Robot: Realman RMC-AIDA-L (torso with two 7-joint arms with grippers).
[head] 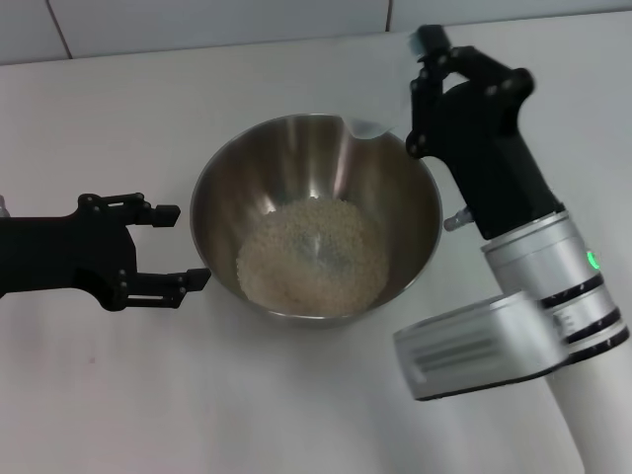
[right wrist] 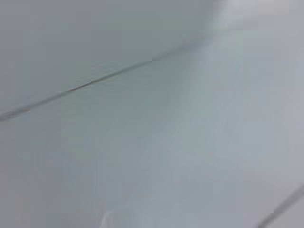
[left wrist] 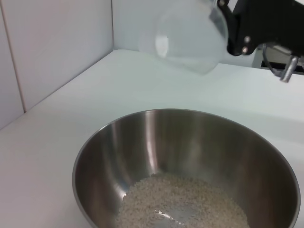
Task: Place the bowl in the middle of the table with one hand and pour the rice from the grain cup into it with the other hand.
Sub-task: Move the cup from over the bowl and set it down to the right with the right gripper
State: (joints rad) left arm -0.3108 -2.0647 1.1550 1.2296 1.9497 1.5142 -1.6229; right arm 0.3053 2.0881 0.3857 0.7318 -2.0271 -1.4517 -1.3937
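Observation:
The steel bowl point(head: 316, 219) stands on the white table point(head: 148, 395) near the middle, with a pale heap of rice point(head: 312, 255) in its bottom; bowl point(left wrist: 190, 161) and rice point(left wrist: 183, 209) also show in the left wrist view. My right gripper point(head: 425, 84) is shut on the clear grain cup point(head: 380, 94), held tipped above the bowl's far right rim. In the left wrist view the cup point(left wrist: 190, 35) looks empty. My left gripper point(head: 176, 247) is open just left of the bowl, not touching it.
A white tiled wall point(head: 197, 25) runs along the table's far edge. My right arm's silver and white forearm point(head: 533, 316) reaches over the table's right side. The right wrist view shows only pale tiled wall point(right wrist: 152, 114).

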